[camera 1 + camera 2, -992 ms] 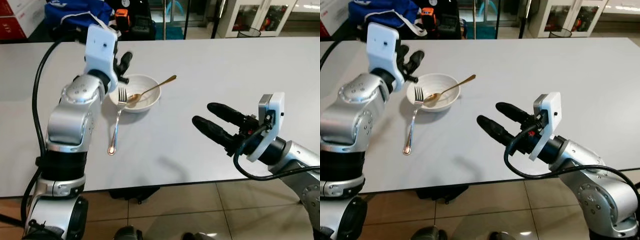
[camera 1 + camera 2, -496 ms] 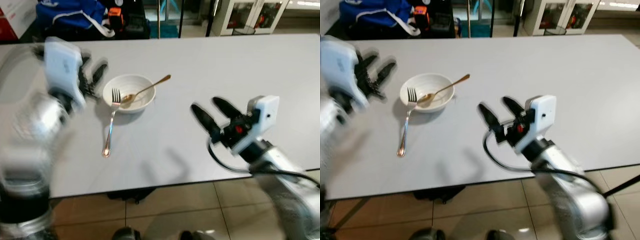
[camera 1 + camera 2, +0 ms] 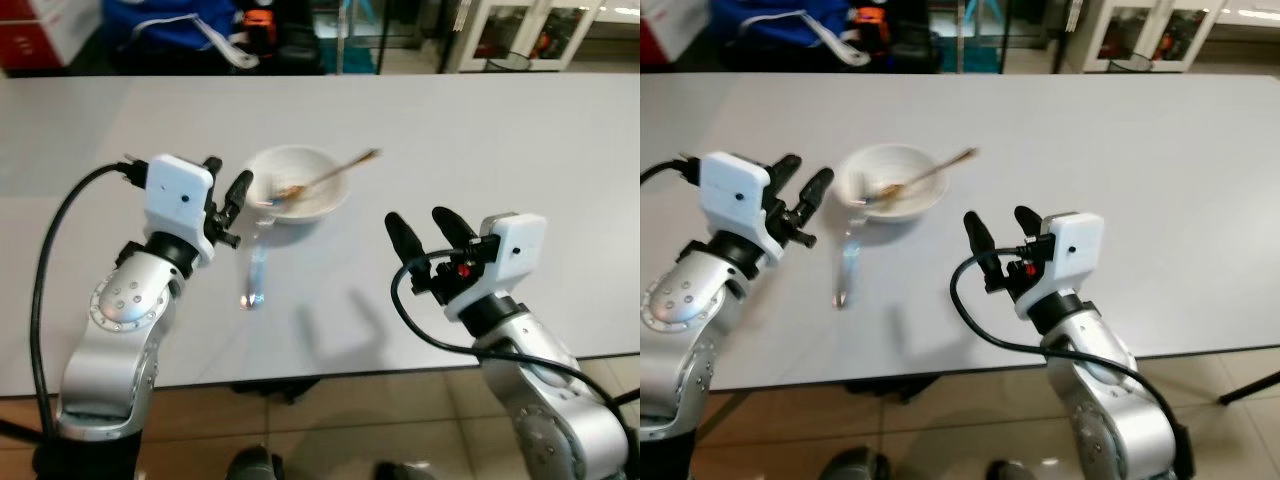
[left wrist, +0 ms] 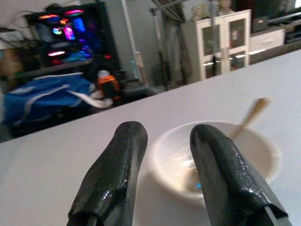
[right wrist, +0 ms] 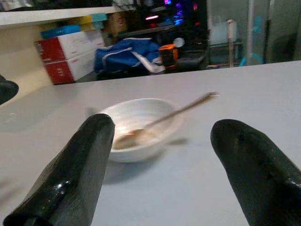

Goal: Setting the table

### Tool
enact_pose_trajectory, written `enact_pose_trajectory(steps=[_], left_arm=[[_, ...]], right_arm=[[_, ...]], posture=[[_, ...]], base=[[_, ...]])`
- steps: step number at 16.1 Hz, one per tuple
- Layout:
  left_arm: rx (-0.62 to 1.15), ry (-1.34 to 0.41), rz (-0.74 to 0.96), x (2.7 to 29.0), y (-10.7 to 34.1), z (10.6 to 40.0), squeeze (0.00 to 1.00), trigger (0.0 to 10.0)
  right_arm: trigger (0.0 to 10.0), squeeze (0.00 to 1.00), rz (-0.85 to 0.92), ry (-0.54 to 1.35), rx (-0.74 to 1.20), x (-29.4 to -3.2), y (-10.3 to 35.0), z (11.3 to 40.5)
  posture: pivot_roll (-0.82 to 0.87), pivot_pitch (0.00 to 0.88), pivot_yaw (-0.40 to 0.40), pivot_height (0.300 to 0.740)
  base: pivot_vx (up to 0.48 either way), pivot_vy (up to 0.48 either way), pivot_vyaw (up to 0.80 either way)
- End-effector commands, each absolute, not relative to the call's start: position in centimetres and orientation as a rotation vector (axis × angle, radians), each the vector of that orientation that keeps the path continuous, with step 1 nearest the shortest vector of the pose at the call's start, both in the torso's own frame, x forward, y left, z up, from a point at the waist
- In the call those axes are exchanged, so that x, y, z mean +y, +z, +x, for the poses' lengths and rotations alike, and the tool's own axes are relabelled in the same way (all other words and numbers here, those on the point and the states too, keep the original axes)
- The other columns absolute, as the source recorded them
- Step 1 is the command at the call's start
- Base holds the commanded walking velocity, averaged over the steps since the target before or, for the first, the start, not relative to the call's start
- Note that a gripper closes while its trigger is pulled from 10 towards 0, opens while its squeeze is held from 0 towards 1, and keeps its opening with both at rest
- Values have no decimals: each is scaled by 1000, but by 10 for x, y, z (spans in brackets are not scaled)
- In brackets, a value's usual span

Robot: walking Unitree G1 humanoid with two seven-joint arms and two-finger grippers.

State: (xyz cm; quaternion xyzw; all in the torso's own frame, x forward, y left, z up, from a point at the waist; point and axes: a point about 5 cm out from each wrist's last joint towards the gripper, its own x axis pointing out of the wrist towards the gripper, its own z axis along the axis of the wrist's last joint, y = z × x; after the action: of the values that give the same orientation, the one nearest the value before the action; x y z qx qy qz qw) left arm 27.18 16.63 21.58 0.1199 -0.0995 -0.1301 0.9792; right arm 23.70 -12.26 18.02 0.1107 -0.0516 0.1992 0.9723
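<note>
A white bowl [image 3: 298, 185] sits on the grey table [image 3: 450, 120] with a gold spoon [image 3: 335, 172] resting in it, handle pointing far right. A silver fork [image 3: 256, 262] leans with its tines on the bowl's near left rim and its handle on the table. My left gripper [image 3: 228, 187] hovers just left of the bowl, open and empty. Over the table's near edge, right of the bowl, my right gripper [image 3: 422, 229] stands open and empty. The bowl [image 4: 221, 157] shows past the left fingers [image 4: 117, 169]; the bowl [image 5: 141, 125] and spoon [image 5: 174, 113] lie between the right fingertips [image 5: 89, 141].
Beyond the table's far edge lie a blue bag [image 3: 165, 22] and dark equipment, with a white glass-door cabinet [image 3: 520, 30] at the far right. Red and white boxes [image 5: 70, 54] stand on a shelf. The table's right half is bare, with tiled floor [image 3: 380, 420] below the near edge.
The camera has shifted. My left arm has dropped lower, its gripper now beside the bowl. My right gripper has swung to point more straight ahead across the table. Bowl, spoon and fork stay put.
</note>
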Motion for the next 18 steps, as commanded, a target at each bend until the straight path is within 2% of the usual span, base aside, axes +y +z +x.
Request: enact_pose_trajectory(steps=[1, 5, 8, 11, 12, 13, 16, 17, 18], left_arm=[[-220, -251, 239, 167, 217, 269, 0, 10000], [-181, -258, 185, 154, 198, 260, 0, 10000], [-116, -298, 144, 145, 173, 247, 0, 10000], [-117, -334, 148, 139, 168, 249, 0, 10000], [-94, -351, 141, 135, 162, 253, 0, 10000], [-61, -390, 154, 132, 153, 254, 0, 10000], [-24, -471, 163, 119, 140, 255, 0, 10000], [-56, -538, 177, 103, 143, 260, 0, 10000], [-70, -549, 172, 95, 147, 266, 0, 10000]], right_arm=[[10000, 0, 204, 371, -105, -127, 177, 236], [10000, 0, 185, 331, -102, -135, 170, 238], [10000, 0, 171, 275, -111, -140, 167, 247], [10000, 0, 157, 247, -115, -144, 165, 245], [10000, 129, 141, 221, -109, -151, 163, 244], [10000, 1000, 124, 183, -112, -158, 163, 245], [10000, 1000, 150, 96, -107, -173, 161, 248], [10000, 1000, 168, 64, -82, -182, 158, 251], [10000, 1000, 199, 71, -63, -185, 155, 258]], posture=[[42, 133, -1, 740], [70, 137, -56, 740], [30, 119, -52, 740], [8, 94, -29, 740], [-17, 62, -5, 740], [-39, 43, 16, 740], [-62, 19, 46, 740], [-63, 23, 51, 740], [-101, 70, 95, 740]], base=[[0, 480, 0], [0, 480, 0], [0, 0, 0], [0, 0, 0], [0, 0, 0], [0, 0, 0], [0, 0, 0], [0, 0, 0], [0, 0, 0]])
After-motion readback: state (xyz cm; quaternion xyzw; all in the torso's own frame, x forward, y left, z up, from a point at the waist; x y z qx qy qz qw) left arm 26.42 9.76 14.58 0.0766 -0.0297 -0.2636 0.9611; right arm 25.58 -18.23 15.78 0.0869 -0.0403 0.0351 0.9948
